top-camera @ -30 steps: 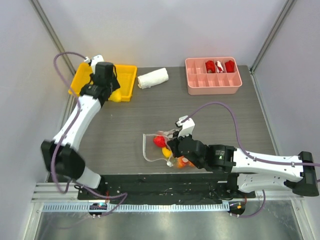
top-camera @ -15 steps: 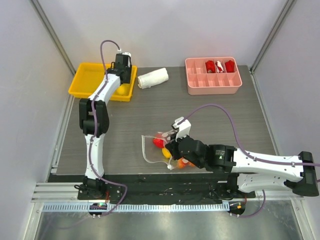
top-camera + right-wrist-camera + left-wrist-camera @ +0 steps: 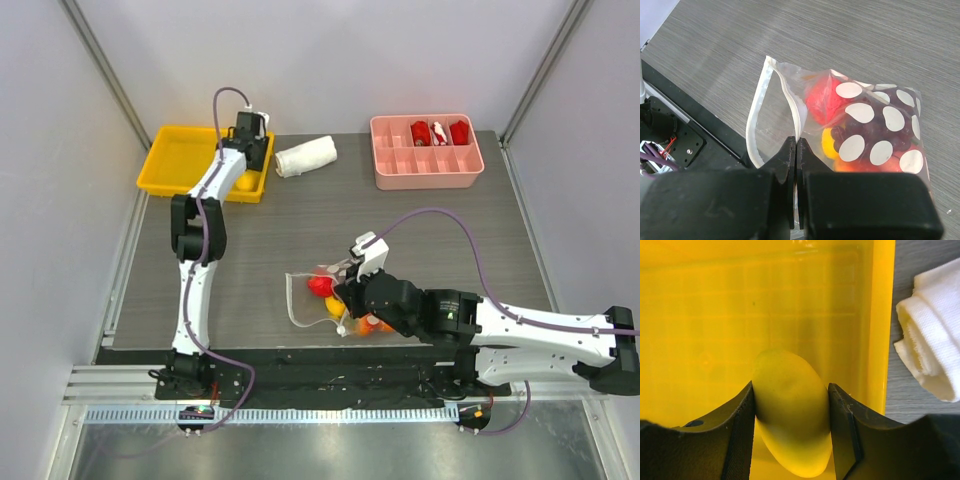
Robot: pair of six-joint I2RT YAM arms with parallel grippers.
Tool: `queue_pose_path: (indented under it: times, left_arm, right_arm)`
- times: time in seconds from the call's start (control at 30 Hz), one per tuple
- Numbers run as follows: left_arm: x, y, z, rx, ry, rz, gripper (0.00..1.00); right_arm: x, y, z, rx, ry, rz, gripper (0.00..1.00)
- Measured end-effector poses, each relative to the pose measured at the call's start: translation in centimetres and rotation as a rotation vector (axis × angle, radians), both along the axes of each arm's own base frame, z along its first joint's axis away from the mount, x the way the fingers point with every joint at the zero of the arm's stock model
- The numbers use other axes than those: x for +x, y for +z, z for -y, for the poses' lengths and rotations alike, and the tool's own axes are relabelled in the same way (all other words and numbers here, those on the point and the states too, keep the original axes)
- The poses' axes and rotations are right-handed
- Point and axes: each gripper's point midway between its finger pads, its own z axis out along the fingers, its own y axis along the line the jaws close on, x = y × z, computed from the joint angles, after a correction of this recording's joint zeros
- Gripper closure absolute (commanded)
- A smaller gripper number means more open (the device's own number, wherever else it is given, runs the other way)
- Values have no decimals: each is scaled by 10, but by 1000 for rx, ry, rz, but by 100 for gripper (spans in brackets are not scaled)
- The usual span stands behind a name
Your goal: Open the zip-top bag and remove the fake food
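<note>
The zip-top bag (image 3: 305, 298) lies near the table's front edge with its mouth open to the left. In the right wrist view the bag (image 3: 880, 125) holds a red fruit (image 3: 822, 100), a purple grape bunch (image 3: 867, 132), a yellow piece (image 3: 829, 142) and an orange one (image 3: 860, 165). My right gripper (image 3: 797, 142) is shut on the bag's white zip rim; it also shows in the top view (image 3: 345, 300). My left gripper (image 3: 243, 170) is over the right end of the yellow bin (image 3: 180, 160). It (image 3: 791, 388) is shut on a yellow fake fruit (image 3: 790, 430) just above the bin floor.
A rolled white cloth (image 3: 305, 156) lies right of the bin and also shows in the left wrist view (image 3: 932, 340). A pink divided tray (image 3: 425, 165) with red items stands at the back right. A black strip (image 3: 320, 362) runs along the near edge.
The left arm has swung from a bent pose to a straight reach, bringing its gripper and the yellow fruit to the bin's right end. The right gripper has kept its hold on the bag.
</note>
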Motion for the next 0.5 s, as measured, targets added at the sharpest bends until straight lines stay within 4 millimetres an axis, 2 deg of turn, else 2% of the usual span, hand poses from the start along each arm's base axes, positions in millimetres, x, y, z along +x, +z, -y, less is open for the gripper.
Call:
queue_pose_path:
  times: [0.07,0.13,0.27,0.3,0.43,0.47,0.5]
  left_arm:
    - [-2,-13,0,-10,5,-27,45]
    - [-3,-17,-2,-20,16,-34,32]
    - [-4,-19,-9,-68,89,-32,21]
    - [-6,-19,-12,-86,116,-38,6]
    - [-20,-3,-20,-157,219,-56,0]
    - [-26,6,-22,-190,253,-60,1]
    - [-33,16,-22,-218,276,-64,7]
  right_arm:
    - [0,0,0,-1,-3,0,99]
    - [1,-2,-1,-5,-4,-2,99]
    - [2,-3,-6,-18,-6,-5,99]
    - [3,-3,-7,-20,-6,-6,98]
    - [3,-6,-11,-28,-5,-8,99]
    - [3,-6,-11,-29,-4,-9,99]
    - [3,-7,-12,-31,-4,-10,99]
